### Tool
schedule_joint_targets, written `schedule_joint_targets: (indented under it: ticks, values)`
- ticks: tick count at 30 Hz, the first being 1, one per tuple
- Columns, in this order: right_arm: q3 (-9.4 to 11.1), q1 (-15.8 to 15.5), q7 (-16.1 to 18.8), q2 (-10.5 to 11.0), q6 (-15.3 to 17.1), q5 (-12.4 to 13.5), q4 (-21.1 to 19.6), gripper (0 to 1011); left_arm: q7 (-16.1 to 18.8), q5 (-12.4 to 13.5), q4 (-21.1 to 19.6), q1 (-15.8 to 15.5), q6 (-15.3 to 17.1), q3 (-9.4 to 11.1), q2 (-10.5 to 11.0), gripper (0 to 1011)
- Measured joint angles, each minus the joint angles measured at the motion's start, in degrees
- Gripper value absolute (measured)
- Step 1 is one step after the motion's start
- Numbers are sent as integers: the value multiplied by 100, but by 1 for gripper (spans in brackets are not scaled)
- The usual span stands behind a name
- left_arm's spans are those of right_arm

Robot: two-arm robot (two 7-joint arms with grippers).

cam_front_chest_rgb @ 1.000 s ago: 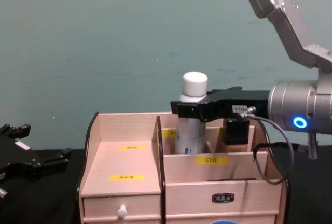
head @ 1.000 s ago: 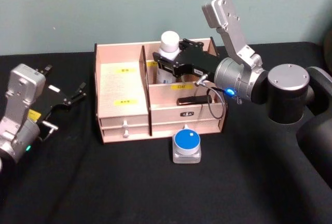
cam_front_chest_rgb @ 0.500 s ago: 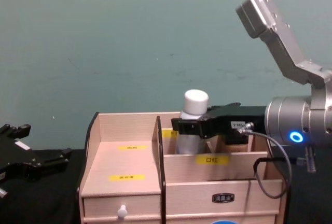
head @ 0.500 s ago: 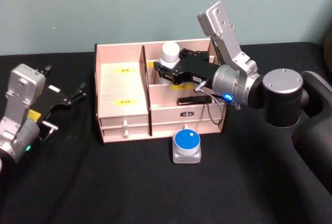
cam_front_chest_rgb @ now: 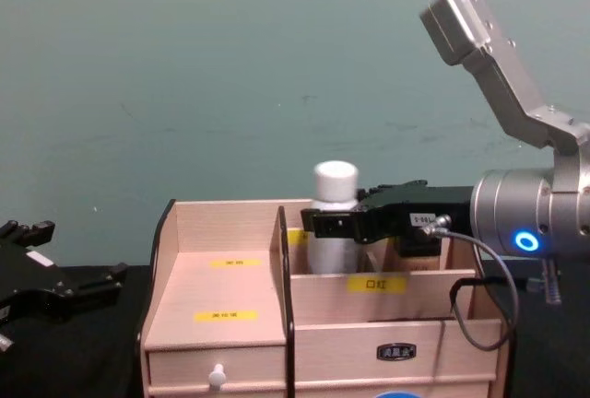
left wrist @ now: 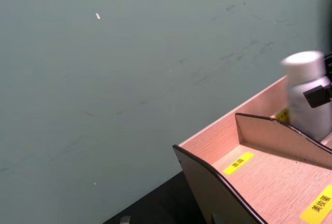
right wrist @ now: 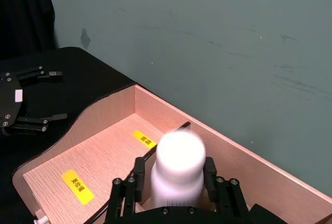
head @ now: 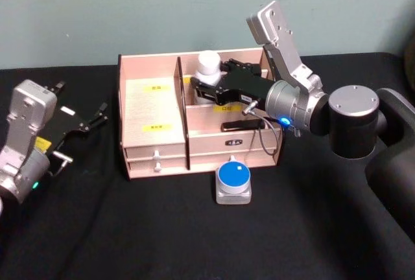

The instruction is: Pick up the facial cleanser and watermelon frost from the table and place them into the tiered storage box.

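The facial cleanser (head: pixel 207 65), a white-capped bottle, stands in a back compartment of the tiered storage box (head: pixel 150 108), leaning slightly. My right gripper (head: pixel 211 79) is opening around its body, one finger on each side, as the right wrist view shows with the facial cleanser (right wrist: pixel 178 162) between them. From the chest the facial cleanser (cam_front_chest_rgb: pixel 334 186) rises above the box's back wall (cam_front_chest_rgb: pixel 226 223). The watermelon frost (head: pixel 233 179), a small silver case with a round blue lid, lies on the table just in front of the box. My left gripper (head: pixel 83 98) rests open at the far left.
A black cloth (head: pixel 194 241) covers the table, with free room in front of and to the right of the box. A teal wall (head: pixel 130 8) stands close behind the box. The box's left shelf (head: pixel 150 95) and drawers hold nothing visible.
My right gripper lowered the facial cleanser into the back compartment; in the last half second the bottle shifted a little left while the arm stayed nearly still. The left arm has not moved.
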Motion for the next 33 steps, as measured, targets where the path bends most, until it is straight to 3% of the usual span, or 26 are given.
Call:
schedule_joint_targets:
  ticks: [10,13,18,23,26,33]
  values:
    - [16,-12,-15,3,-5,9,-27,982,0,0,0,0,0,0,0,1010]
    - [48,-42,-50,28,-6,7,-131,1002,0,0,0,0,0,0,0,1009]
    - [48,-172,-90,210,172,-83,-613,1002,0,0,0,0,0,0,0,1010]
    - [109,-505,-140,584,522,-168,-1523,1002,0,0,0,0,0,0,0,1010]
    - [200,-841,-163,877,749,-195,-2186,1002,0,0,0,0,0,0,0,1010]
    - [447,-1543,-178,1289,986,-70,-3110,1002,0,0,0,0,0,0,0,1010]
